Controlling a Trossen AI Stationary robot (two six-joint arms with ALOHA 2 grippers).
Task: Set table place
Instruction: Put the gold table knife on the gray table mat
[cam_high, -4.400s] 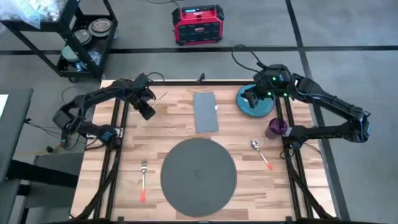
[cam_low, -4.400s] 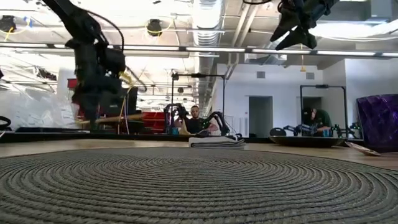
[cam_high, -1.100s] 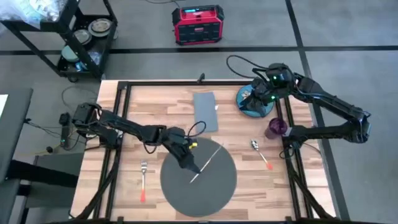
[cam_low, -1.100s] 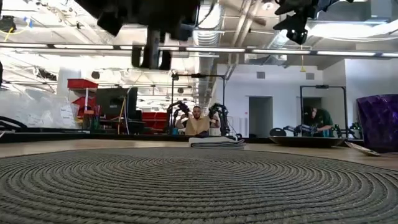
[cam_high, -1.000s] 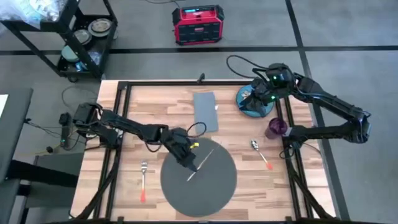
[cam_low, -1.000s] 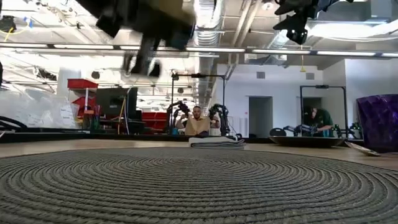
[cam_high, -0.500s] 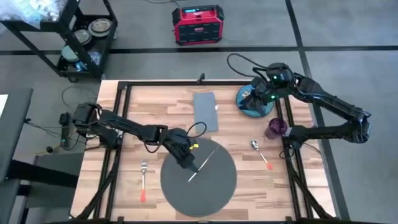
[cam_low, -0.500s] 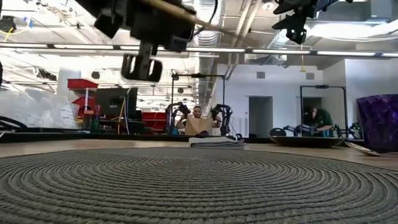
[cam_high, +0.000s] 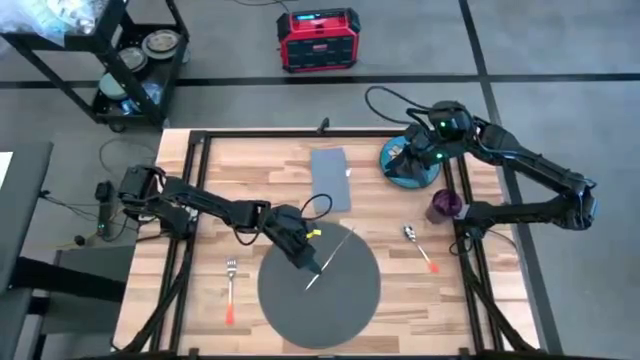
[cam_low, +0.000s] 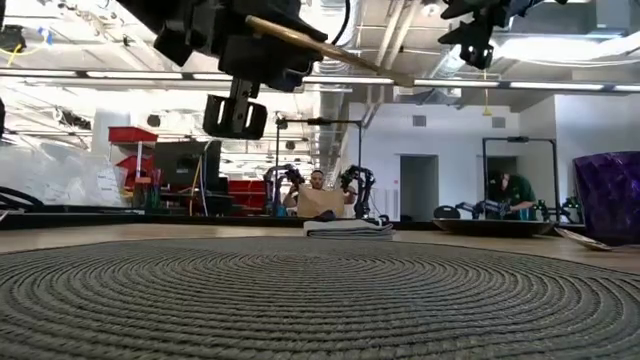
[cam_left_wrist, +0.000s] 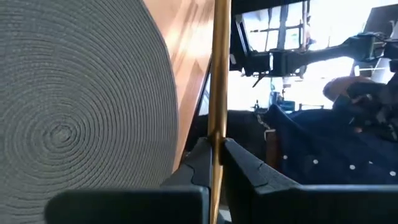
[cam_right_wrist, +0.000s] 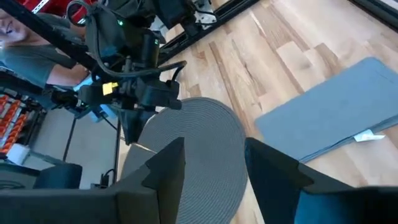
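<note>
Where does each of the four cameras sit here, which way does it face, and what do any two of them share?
High view: overhead, looking straight down on the table; both arms show.
Low view: at tabletop height, looking level across the placemat into the room; both arms enter from above.
Left wrist view: on the left arm, looking past the left tool, shut on a gold stick.
Right wrist view: on the right arm, looking past the open right tool toward the napkin.
Shared: all four show the placemat; the high and low views also show the stick.

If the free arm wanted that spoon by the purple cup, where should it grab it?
Probably at the slim orange handle, coming straight down from above. The spoon lies flat on the table with bare wood either side of the handle, while the bowl end is rounded and wider.
</note>
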